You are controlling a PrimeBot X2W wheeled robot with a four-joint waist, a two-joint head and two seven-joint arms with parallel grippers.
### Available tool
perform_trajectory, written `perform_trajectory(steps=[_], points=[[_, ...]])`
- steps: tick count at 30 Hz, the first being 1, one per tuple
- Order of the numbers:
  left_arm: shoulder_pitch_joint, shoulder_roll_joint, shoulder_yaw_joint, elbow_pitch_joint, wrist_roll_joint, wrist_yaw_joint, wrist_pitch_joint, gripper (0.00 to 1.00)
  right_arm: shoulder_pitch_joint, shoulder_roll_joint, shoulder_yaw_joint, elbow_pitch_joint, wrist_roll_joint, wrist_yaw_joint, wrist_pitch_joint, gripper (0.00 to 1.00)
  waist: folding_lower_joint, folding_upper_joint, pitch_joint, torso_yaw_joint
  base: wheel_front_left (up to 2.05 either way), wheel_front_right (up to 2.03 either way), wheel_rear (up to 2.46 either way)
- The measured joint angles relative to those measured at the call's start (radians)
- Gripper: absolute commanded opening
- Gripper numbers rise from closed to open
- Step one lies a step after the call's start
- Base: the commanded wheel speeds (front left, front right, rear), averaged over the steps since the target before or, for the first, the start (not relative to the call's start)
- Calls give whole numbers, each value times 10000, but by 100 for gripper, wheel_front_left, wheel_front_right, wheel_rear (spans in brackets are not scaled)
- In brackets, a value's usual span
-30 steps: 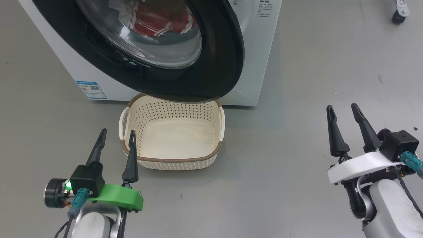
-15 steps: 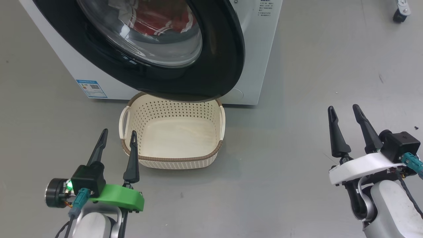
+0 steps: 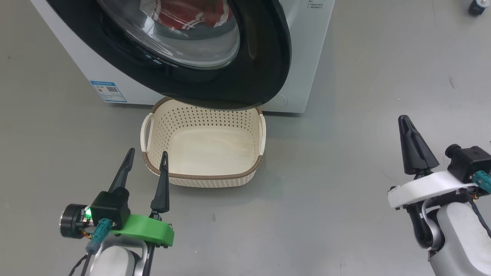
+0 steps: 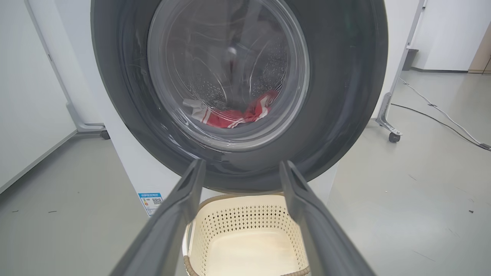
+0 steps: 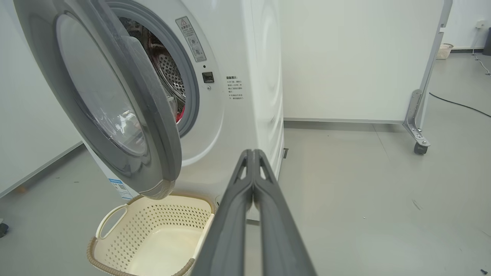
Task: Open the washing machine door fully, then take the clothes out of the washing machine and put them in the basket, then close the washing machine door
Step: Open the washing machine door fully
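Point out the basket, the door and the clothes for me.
basket [image 3: 207, 177], head view, front woven rim.
washing machine door [image 3: 268, 57], head view, black outer ring.
clothes [image 4: 230, 116], left wrist view, red fabric behind glass.

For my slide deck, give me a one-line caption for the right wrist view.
Shut right tool faces the washing machine, its door ajar above the empty basket.

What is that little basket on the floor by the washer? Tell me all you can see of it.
The basket is a small cream plastic tub, a rounded rectangle, its walls dotted with holes, with a brown woven-look rim and a white handle on each side. It is empty and stands upright on the grey floor, right before the washing machine. The partly open black door overhangs its far edge.
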Motion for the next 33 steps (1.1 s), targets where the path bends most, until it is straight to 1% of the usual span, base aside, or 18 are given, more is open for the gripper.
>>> perform_trajectory(steps=[3, 7, 13, 17, 20, 30, 33], points=[[-6, 0, -31, -40, -2, 0, 2, 100, -330, -69, -23, -84, 54, 8, 10, 0, 0, 0, 137, 59, 0, 0, 0], [-24, 0, -81, -92, -36, 0, 0, 100, -873, -119, -27, -173, 362, 15, 382, 0, 0, 0, 365, 139, 0, 0, 0], [-121, -2, -343, -132, -111, 0, 0, 100, -1821, -117, -483, -253, 1593, 88, 1145, 0, 0, 0, 764, 297, 0, 0, 0], [-444, -2, -430, -174, -278, 0, 0, 100, -2456, -8, -922, -232, 2915, 88, 1910, 0, 0, 0, 1031, 442, 0, 0, 0], [-563, -2, -581, -205, -351, 0, 2, 100, -2985, -4, -1185, -222, 3643, 88, 2497, 0, 0, 0, 1228, 565, 0, 0, 0], [-922, -6, -813, -244, -533, 0, 0, 100, -4683, -52, -1684, 15, 5354, 84, 4322, 0, 0, 0, 1852, 999, 0, 0, 0], [-1056, -10, -945, -245, -589, 0, 0, 100, -5100, 75, -1776, 173, 6111, 13, 4928, 0, 0, 0, 2022, 1125, 0, 0, 0]])
